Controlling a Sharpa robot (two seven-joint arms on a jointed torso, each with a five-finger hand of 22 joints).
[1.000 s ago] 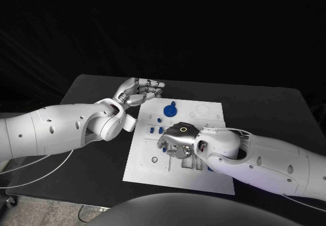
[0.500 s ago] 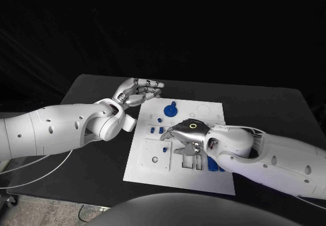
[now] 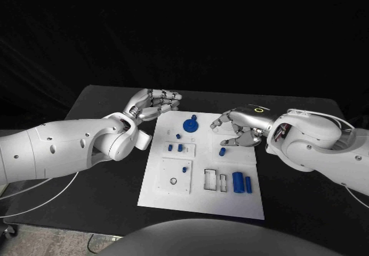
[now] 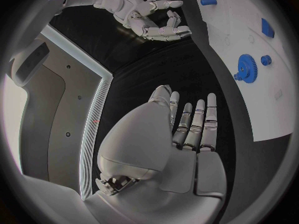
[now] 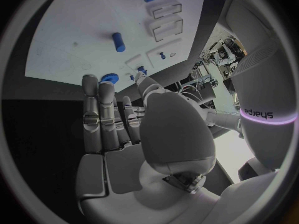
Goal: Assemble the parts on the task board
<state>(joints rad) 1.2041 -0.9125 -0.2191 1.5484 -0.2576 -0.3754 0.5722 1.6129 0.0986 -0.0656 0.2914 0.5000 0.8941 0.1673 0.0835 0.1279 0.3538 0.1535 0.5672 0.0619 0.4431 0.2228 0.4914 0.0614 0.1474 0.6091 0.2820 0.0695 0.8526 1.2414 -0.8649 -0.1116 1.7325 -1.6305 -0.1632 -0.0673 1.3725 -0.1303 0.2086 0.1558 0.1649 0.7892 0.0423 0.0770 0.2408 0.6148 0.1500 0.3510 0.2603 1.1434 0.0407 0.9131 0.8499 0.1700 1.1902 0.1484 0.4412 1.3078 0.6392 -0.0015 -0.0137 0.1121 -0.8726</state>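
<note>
Task board [image 3: 201, 197] sits mid-table with two blue blocks [image 3: 242, 182] lying near its right edge, and both the right hand [image 3: 238, 129] and left hand [image 3: 154, 104] hover empty, fingers loosely apart, so I'd guess next is picking the small blue peg [image 3: 222, 151].

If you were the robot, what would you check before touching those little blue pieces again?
1. Right hand empty, fingers apart: ok.
2. Left hand holds nothing, hovering off the task board's far left corner: ok.
3. Blue gear in plain sight, nothing over it: ok.
4. Two blue blocks lying side by side near the board's right edge: ok.
5. Small blue peg free to grasp: ok.
6. Whether the peg is seated in a hole: cannot tell.
</note>
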